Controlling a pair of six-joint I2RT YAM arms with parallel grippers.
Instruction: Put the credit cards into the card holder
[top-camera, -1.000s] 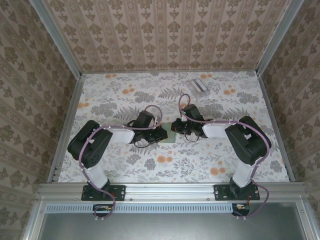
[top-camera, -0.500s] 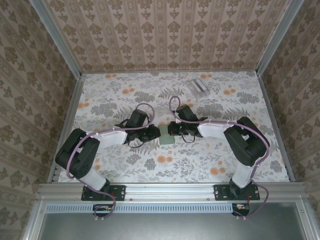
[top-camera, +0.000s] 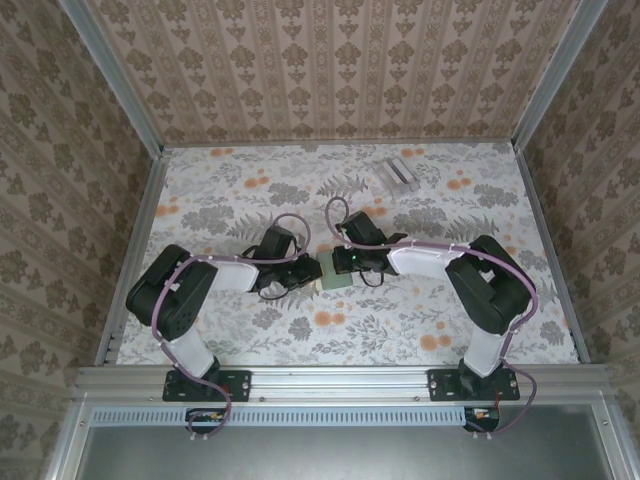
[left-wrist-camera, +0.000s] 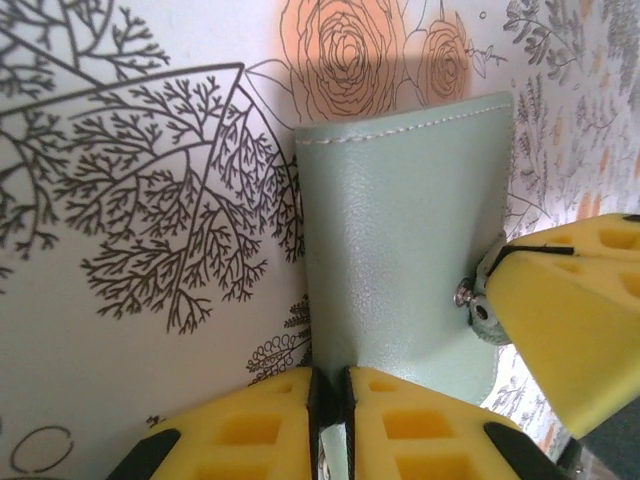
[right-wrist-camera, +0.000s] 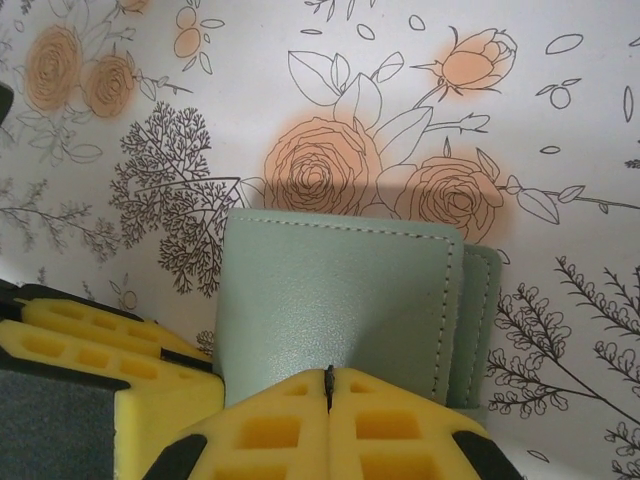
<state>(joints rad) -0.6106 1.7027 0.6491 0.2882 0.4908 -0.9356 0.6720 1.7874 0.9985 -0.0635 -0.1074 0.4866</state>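
The card holder (top-camera: 338, 279) is a pale grey-green wallet lying on the flowered table between my two grippers. In the left wrist view my left gripper (left-wrist-camera: 330, 376) is shut on a thin edge of the card holder (left-wrist-camera: 400, 230), which stands between its yellow pads. My right gripper (right-wrist-camera: 329, 372) is shut, its joined tips resting against the cover of the card holder (right-wrist-camera: 330, 290). From above, the left gripper (top-camera: 311, 275) and right gripper (top-camera: 334, 262) meet at the wallet. The credit cards are out of view.
A clear slotted stand (top-camera: 400, 173) sits at the back right of the table (top-camera: 220, 200). Patterned walls and metal rails close in the table on three sides. My right gripper's yellow finger (left-wrist-camera: 570, 330) crowds the wallet's right edge.
My right gripper has slid left over the wallet. The left arm's elbow swung out and back, and its gripper drew slightly left while staying at the wallet's edge.
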